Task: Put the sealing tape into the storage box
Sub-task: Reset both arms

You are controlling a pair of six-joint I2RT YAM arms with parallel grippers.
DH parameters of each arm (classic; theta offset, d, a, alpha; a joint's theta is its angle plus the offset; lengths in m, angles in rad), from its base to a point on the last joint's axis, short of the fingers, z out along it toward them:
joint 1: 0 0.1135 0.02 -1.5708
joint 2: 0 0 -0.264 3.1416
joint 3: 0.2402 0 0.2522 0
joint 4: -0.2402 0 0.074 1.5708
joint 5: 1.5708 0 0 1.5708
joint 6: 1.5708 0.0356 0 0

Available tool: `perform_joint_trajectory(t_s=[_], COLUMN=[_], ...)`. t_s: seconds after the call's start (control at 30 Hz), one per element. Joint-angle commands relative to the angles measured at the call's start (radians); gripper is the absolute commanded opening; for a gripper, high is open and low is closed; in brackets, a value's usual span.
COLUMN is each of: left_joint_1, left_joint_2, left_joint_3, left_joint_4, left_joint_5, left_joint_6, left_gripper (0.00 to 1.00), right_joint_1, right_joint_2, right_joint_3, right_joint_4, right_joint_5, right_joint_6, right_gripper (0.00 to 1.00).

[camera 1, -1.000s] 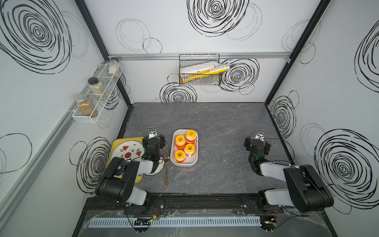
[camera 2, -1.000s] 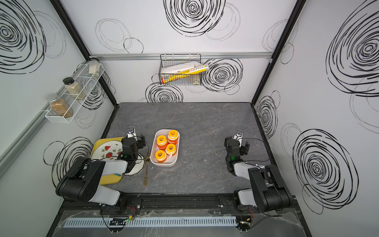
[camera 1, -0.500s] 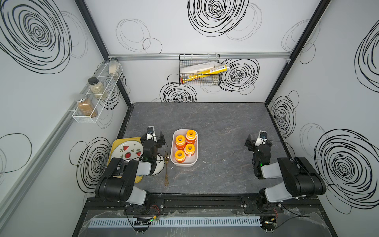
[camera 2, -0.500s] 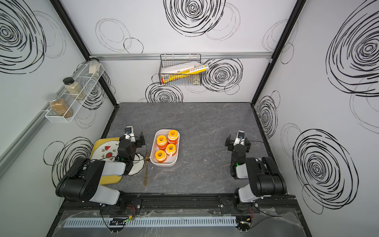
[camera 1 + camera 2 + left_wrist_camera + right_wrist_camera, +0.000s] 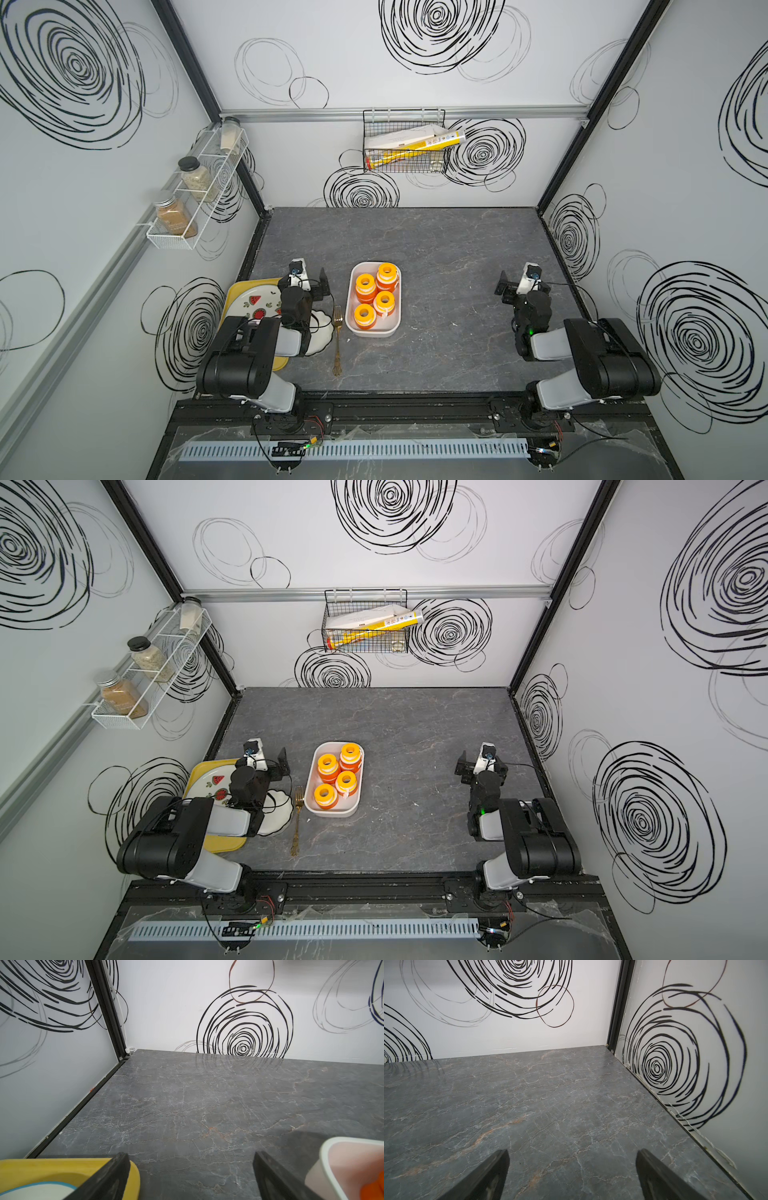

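The storage box (image 5: 374,333) (image 5: 330,812), a white low-walled tub, stands on the grey table left of centre. Several rolls of sealing tape (image 5: 365,286) (image 5: 328,766) with orange spools sit inside it, some stacked. My left gripper (image 5: 307,277) (image 5: 266,758) (image 5: 191,1155) hovers open and empty just left of the box. The left wrist view catches the box's corner (image 5: 332,1147) and a bit of orange tape (image 5: 374,1188). My right gripper (image 5: 521,286) (image 5: 482,766) (image 5: 573,1152) is open and empty over bare table near the right wall.
Under the left arm lie a yellow tray (image 5: 237,299) (image 5: 62,1165) with a watermelon plate (image 5: 257,301) and a white scalloped dish (image 5: 322,332). A gold fork (image 5: 337,345) lies between dish and box. A wire basket (image 5: 405,145) and a spice rack (image 5: 195,191) hang on the walls.
The right arm has stayed near the right wall. The left gripper's jaws have spread a little wider. The box and its rolls have not moved.
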Motion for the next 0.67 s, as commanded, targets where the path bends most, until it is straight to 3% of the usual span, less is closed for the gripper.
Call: perform_joint_trajectory(t_s=[0.0, 0.63], left_joint_1=[0.005, 0.006], left_joint_2=[-0.005, -0.006], left_joint_3=[0.014, 0.014], left_joint_4=[0.012, 0.013], left_joint_5=[0.025, 0.025], left_joint_6=[-0.013, -0.014], left_gripper=[0.99, 0.99], right_joint_1=[-0.002, 0.0], right_joint_2=[-0.01, -0.013], right_joint_3=[0.008, 0.01], right_joint_4=[0.012, 0.004], right_joint_5=[-0.005, -0.004], right_joint_6=[0.001, 0.0], right_gripper=[1.0, 1.0])
